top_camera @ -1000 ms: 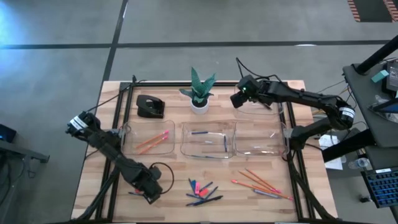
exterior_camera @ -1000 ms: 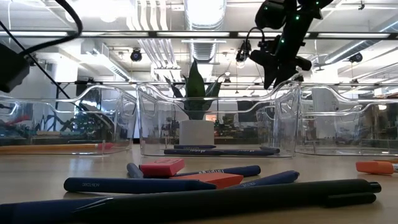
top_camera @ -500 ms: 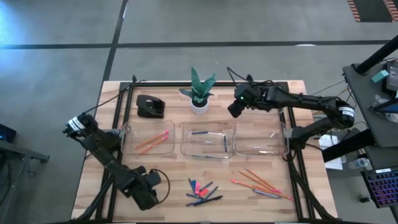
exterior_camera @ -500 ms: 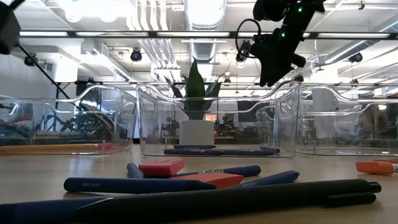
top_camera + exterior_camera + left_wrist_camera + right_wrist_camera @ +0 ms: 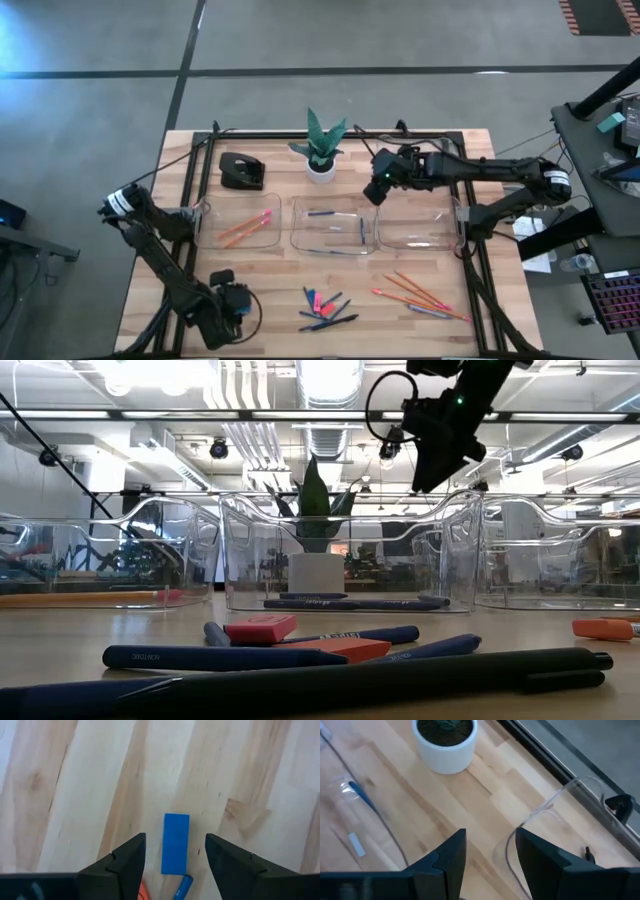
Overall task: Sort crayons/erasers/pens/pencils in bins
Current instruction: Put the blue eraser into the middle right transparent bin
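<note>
Flat blue rectangular eraser [image 5: 175, 843], pale grained wood table [image 5: 75, 795], clear bins [image 5: 335, 226]

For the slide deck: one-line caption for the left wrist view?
Open left gripper poised above a blue eraser lying flat on the wooden table.

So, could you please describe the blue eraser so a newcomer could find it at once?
Start at the table's front left corner, where the left gripper hangs open. The blue eraser lies flat on the wood between its fingers: a short flat block, not a stick.
</note>
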